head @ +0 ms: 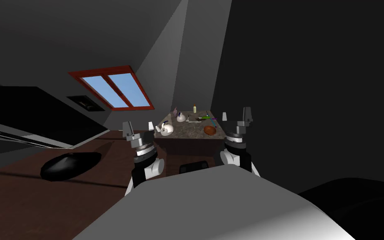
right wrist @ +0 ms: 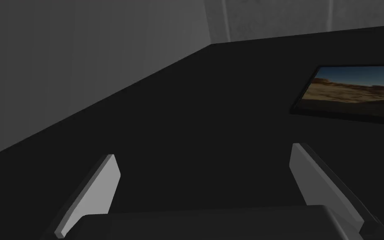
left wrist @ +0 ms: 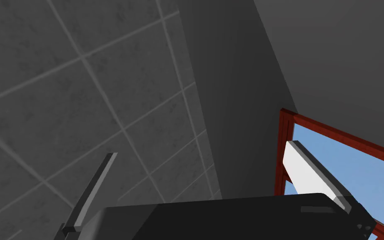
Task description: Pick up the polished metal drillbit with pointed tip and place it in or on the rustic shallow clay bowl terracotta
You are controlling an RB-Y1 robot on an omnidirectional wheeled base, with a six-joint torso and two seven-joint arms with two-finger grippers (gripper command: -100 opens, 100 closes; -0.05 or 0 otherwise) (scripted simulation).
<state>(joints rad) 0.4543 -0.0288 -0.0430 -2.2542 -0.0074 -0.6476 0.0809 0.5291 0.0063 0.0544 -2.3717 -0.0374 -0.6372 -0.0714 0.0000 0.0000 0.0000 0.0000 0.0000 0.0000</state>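
Approach step is what I'm reading here: nothing is being held, and the table (head: 187, 132) is sitting ahead of me, apart from both arms. Left gripper (head: 139, 126) and right gripper (head: 236, 115) are both pointing up with fingers spread wide and empty, flanking the table's front corners in the head view. Drillbit (head: 194, 121) is looking like the thin silvery sliver lying mid-table, toward the back edge; it's too small to be sure of its tip direction. Bowl (head: 210, 130), orange-brown, is sitting by the front right corner, near the drillbit but apart from it. So the transfer itself is looking short, back-to-front along the right half. Next move, as I'm judging it: closing in on the front edge, then lowering the right gripper over the sliver, fingers turned down and aligned across its length. Clutter to watch: green bits (head: 207, 118) lying just beside the drillbit toward the right edge, a white pot (head: 165, 128) crowding the front left corner, a bottle (head: 194, 108) standing at the back edge. Open room is mostly on the left, where the floor (head: 116, 154) is running bare up to a black mound (head: 70, 166). The dark wall (head: 312, 104) is hugging the table's right edge, limiting elbow swing there.
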